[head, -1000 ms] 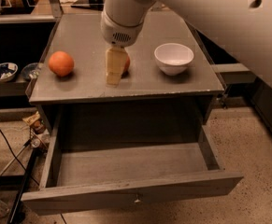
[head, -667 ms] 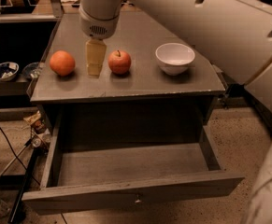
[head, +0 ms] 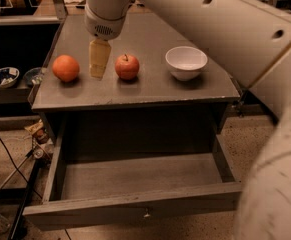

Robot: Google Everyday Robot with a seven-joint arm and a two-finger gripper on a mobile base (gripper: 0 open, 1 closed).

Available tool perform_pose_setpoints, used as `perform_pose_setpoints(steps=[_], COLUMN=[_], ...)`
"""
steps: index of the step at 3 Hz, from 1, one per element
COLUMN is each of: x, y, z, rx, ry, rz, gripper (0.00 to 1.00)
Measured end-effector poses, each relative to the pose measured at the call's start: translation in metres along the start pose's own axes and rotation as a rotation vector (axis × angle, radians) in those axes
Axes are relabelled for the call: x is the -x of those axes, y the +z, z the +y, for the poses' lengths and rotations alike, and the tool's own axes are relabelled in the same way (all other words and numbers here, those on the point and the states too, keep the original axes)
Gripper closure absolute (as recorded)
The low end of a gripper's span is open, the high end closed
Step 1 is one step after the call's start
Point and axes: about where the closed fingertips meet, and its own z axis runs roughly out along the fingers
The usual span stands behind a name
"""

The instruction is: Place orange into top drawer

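On the grey worktop (head: 150, 91) the orange (head: 66, 68) sits near the left edge, well back from the front lip. Just beside it, on its right, the gripper (head: 98, 69) hangs point-down from the pale arm (head: 225, 29), well above the surface between the orange and a red apple (head: 127, 66), apart from both. From where I stand I cannot tell whether the jaws are apart or together. Further right stands a white bowl (head: 186, 62). Below the worktop the top drawer (head: 135, 208) is pulled well out, its grey floor showing and a small metal pull (head: 146, 214) at the middle of its front panel.
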Motion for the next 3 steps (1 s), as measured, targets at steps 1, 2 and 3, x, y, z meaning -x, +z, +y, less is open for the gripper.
perform_pose_setpoints(steps=[1, 2, 3], x=[0.023, 0.038, 0.038], y=[0.012, 0.022, 0.022], z=[-0.019, -0.025, -0.025], rx=[-0.002, 0.023, 0.023], ry=[0.015, 0.032, 0.032], rz=[-0.047, -0.094, -0.094], gripper=[0.0, 0.0, 0.0])
